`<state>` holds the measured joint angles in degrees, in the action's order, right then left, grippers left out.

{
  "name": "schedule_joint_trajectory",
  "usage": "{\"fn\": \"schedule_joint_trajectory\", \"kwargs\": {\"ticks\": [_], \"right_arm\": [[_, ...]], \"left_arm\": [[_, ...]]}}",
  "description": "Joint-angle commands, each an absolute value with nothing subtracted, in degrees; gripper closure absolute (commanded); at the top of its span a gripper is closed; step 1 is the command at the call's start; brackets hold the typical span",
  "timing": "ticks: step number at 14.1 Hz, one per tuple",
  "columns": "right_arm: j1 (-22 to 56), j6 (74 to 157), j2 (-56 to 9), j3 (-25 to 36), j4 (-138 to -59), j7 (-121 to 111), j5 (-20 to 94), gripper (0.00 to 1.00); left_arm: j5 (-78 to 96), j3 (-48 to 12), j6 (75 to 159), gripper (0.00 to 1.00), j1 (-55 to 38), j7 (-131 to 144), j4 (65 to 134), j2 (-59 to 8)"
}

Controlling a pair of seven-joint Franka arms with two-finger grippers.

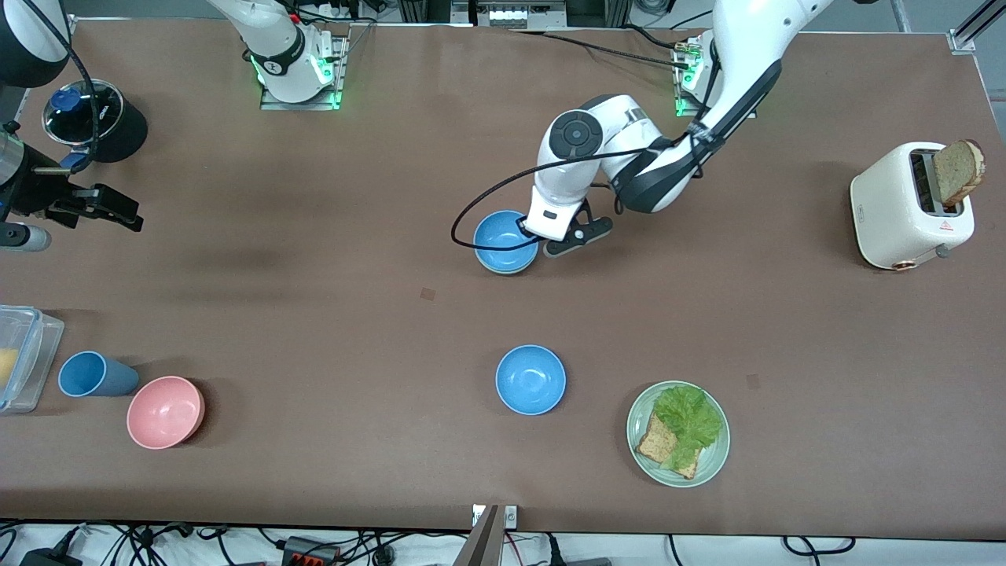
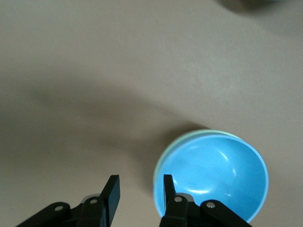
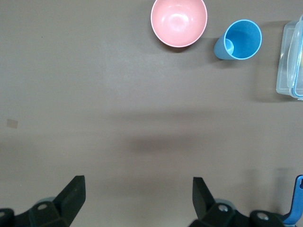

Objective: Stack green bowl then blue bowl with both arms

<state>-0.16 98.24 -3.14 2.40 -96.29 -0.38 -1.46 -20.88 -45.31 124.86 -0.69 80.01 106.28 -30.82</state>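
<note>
A blue bowl [image 1: 505, 240] sits nested in the green bowl near the table's middle. Only the green bowl's pale rim [image 2: 189, 135] shows around the blue bowl [image 2: 213, 172] in the left wrist view. My left gripper [image 1: 574, 236] is raised beside this stack, on the side toward the left arm's end. It is open [image 2: 139, 180], with bare table between the fingers and one finger [image 2: 168, 187] above the stack's rim. A second blue bowl [image 1: 530, 380] stands alone nearer the front camera. My right gripper [image 1: 118, 212] is open [image 3: 137, 182] and empty, above the right arm's end of the table.
A pink bowl [image 1: 165, 411] and a blue cup [image 1: 93, 374] stand near a clear container [image 1: 20, 358] at the right arm's end. A pale-green plate [image 1: 711, 464] holds lettuce and bread. A white toaster [image 1: 904, 208] stands at the left arm's end. A black pot [image 1: 130, 130] is near the right gripper.
</note>
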Motion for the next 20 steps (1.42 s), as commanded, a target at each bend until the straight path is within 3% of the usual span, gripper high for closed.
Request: {"fn": "schedule_joint_trajectory", "kwargs": {"ticks": [1, 8, 10, 14, 19, 20], "right_arm": [[-0.1, 97.2, -2.5, 2.5, -96.1, -1.1, -1.2, 0.0], [-0.3, 96.6, -2.3, 2.5, -96.2, -1.1, -1.2, 0.0], [-0.2, 96.5, -2.2, 2.5, -96.2, -1.1, -1.2, 0.0], [-0.2, 96.5, -2.2, 2.5, -96.2, -1.1, -1.1, 0.0], [-0.3, 96.7, -2.3, 2.6, -96.2, -1.1, -1.1, 0.0], [-0.3, 96.9, -2.3, 2.6, -96.2, -1.1, -1.0, 0.0]], "left_arm": [[-22.3, -48.1, 117.1, 0.55, 3.0, 74.0, 103.0, -28.9], [-22.2, -62.3, 110.2, 0.49, 27.5, 46.5, 100.4, -28.8], [-22.2, -63.5, 109.7, 0.35, 33.1, 31.4, 100.3, -28.8], [-22.1, -63.5, 109.3, 0.23, 39.8, 4.0, 100.3, -25.7], [-11.7, -54.7, 106.2, 0.18, 39.3, -10.2, 103.3, -8.4], [-10.6, -52.6, 104.8, 0.13, 37.8, -10.2, 103.3, -7.0]]}}
